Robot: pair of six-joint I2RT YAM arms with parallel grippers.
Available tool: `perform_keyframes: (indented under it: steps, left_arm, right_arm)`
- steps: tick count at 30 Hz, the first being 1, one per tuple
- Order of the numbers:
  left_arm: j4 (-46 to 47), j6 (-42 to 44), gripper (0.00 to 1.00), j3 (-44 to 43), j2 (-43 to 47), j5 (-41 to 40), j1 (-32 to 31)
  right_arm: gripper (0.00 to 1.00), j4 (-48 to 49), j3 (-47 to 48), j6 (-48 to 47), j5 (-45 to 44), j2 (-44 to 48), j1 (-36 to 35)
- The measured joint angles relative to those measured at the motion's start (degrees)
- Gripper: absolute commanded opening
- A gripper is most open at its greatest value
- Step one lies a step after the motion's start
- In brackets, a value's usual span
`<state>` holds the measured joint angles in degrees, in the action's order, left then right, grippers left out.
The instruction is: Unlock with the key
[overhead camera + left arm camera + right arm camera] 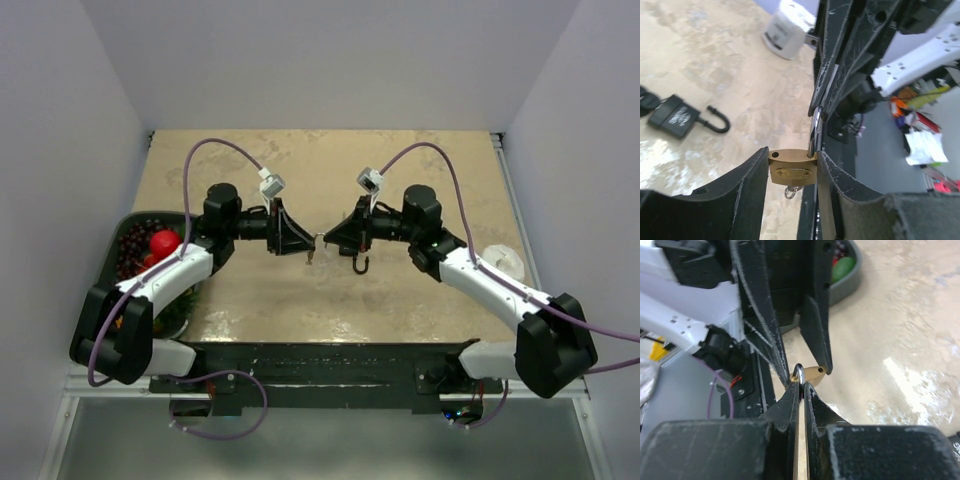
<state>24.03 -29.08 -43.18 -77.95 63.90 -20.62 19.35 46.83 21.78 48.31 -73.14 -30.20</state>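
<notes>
The beige, marble-patterned table (400,180) is the widest thing in view. Above its middle a small rectangular brass padlock (792,172) is held in the air.

The left arm (165,275), white and black, reaches to the brass padlock from its left. The right arm (490,285) reaches to it from the opposite side, so the two wrists meet nose to nose at the lock.

A dark grey plastic tray (852,275) sits well to the left of the brass padlock. It holds a round red fruit (163,243) and dark grapes (135,250).

The left gripper (792,159) is clamped on the brass padlock, one black finger pressed against each side of its body. The right gripper (801,386) is pinched almost fully together on the padlock's steel shackle (798,371), gripping the loop at its curved end, away from the body.

A white tub-like container (787,25) stands on the table well to the right of the brass padlock.

A black padlock (675,116) lies flat on the table below the brass padlock, toward the right arm's side, with its hooked shackle swung open.

A small silver piece (790,191) hangs from the underside of the brass padlock. I cannot tell whether it is the key or only a ring.
</notes>
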Motion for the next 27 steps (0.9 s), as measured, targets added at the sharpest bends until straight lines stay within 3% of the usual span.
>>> perform_keyframes:
  steps: [14,27]
  left_arm:
    - [-17.84,9.01,0.00,-2.29,2.34,-22.73,-1.44]
    - [-29.53,13.73,0.00,-5.62,3.48,-42.91,-7.67]
  right_arm:
    - [0.00,-2.10,2.12,2.25,-11.67,-7.96,-1.25]
    - [0.00,-1.66,2.95,7.39,-17.51,-11.47,-3.32]
